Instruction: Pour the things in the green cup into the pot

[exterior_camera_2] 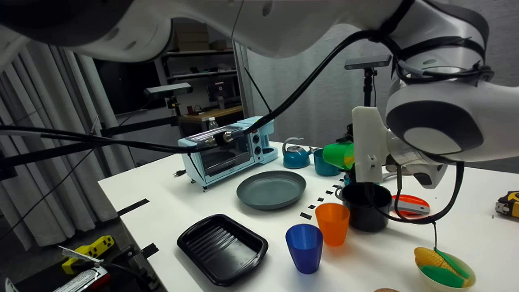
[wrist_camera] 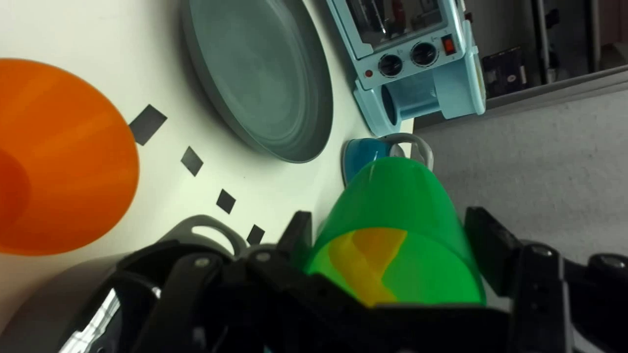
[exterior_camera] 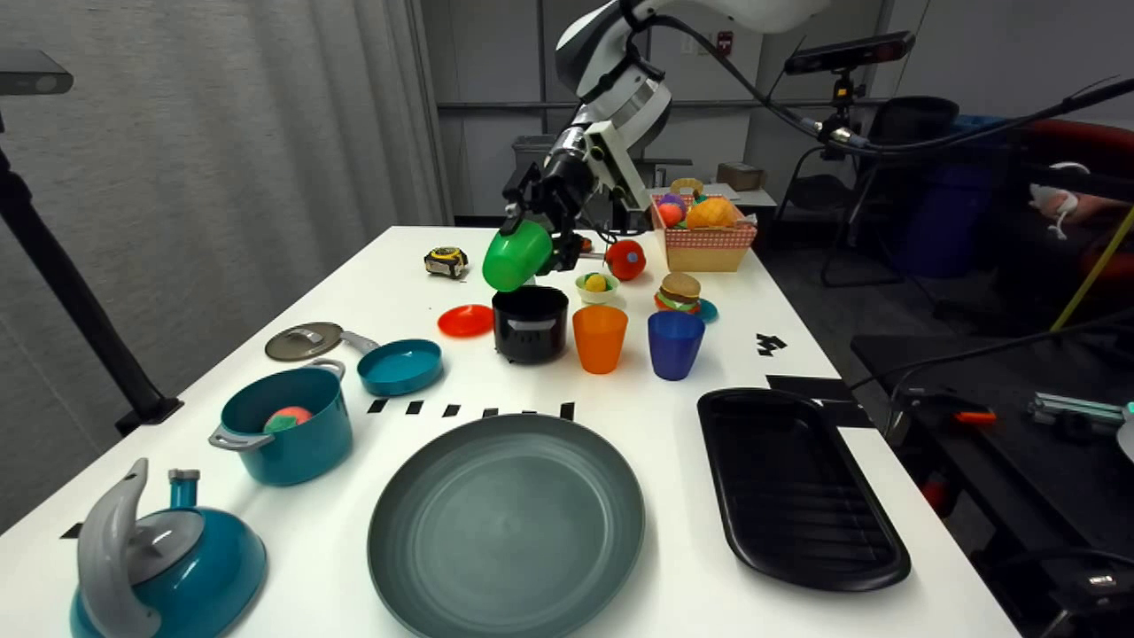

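The green cup is held above the worktop, at the upper center of the frame in an exterior view. Orientation: tipped onto its side. In an exterior view, the long axis of the cup runs close to horizontal, with the closed base to the left of the frame and the mouth to the right. In the wrist view, the base points to the top of the frame and the mouth to the bottom; a yellow item shows inside the mouth.

The tool stands partly spread. Its fingers bear on opposite sides of the cup and grip it.

In both exterior views, the black pot stands upright on the worktop, below and to the right of the cup in the frame. In the wrist view, it occupies the lower left, partly hidden by the tool.

The orange cup stands upright just beside the pot; the blue cup stands upright near the orange cup. In an exterior view, a red dish lies left of the pot, a teal pan left of center, a gray plate at lower center, and a black tray at lower right.
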Tool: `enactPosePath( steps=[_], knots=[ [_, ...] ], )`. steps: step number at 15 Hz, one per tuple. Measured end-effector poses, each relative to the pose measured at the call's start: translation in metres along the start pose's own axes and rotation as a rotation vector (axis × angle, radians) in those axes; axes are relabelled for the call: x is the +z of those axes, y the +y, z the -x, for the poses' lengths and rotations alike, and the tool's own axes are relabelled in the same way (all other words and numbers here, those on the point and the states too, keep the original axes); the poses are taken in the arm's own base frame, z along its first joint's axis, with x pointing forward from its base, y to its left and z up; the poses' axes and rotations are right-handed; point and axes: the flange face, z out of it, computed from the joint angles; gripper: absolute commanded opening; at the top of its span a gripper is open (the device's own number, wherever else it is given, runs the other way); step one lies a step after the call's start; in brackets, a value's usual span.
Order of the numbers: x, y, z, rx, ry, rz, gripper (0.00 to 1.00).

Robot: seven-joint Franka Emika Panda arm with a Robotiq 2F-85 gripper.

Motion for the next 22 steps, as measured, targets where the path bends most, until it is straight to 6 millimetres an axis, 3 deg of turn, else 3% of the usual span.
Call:
enactPosePath(
  steps=[9,22],
  knots=[
    [0.003,0.010,-0.006,-0.050,-0.103,-0.251,0.55],
    [0.001,0.024,-0.015,-0.075,-0.128,-0.351,0.55]
  ],
)
